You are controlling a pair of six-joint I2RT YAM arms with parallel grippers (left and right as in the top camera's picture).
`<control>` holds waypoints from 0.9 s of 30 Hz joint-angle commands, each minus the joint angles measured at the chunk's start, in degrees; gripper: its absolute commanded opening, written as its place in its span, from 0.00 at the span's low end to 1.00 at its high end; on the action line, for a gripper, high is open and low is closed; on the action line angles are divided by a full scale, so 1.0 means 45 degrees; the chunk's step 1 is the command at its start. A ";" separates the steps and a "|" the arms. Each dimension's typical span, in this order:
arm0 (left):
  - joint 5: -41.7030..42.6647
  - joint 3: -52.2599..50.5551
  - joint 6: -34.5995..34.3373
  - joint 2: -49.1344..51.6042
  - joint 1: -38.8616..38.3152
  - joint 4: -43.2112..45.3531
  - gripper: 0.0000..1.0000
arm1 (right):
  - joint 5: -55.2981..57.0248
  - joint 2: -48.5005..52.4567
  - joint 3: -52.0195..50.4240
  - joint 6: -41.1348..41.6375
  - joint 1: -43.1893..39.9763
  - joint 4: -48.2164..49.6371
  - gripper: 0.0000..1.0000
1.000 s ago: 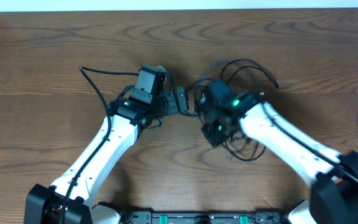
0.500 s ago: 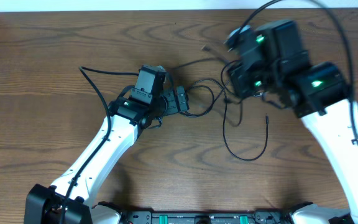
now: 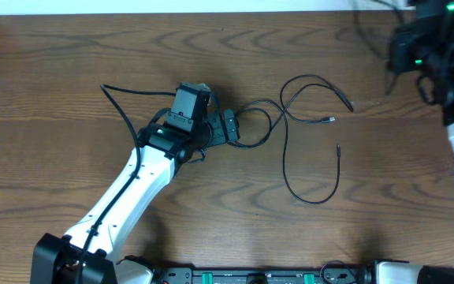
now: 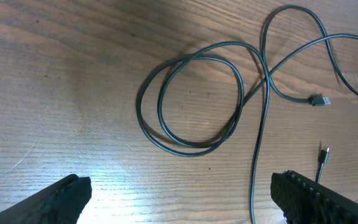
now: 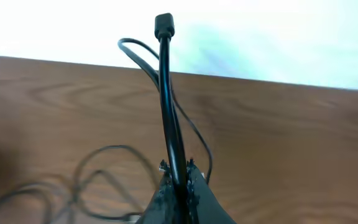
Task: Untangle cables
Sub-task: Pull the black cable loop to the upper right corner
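Black cable (image 5: 166, 93) in closed right gripper (image 5: 176, 168)

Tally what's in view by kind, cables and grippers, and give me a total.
Black cables: 2 (looped cable lying on the table; second cable pinched in the right gripper)
Grippers: 2 (left gripper open, right one shut)
Total: 4

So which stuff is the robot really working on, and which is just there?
For the job:
- loose black cable lying on the table
- held black cable, pinched in the shut right gripper
- open left gripper above the loops

Just there:
- the robot's own thick black wire
- wooden table
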 commanded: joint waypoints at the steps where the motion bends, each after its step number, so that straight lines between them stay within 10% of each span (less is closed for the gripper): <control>1: -0.0131 0.0044 0.0019 0.0083 0.0039 -0.0044 0.99 | 0.0340 0.0296 0.0155 -0.0525 -0.1243 0.0000 0.01; 27: -0.0131 0.0044 0.0019 0.0083 0.0039 -0.0044 0.99 | 0.4668 0.7766 -0.0228 -0.3944 -0.2773 0.2827 0.02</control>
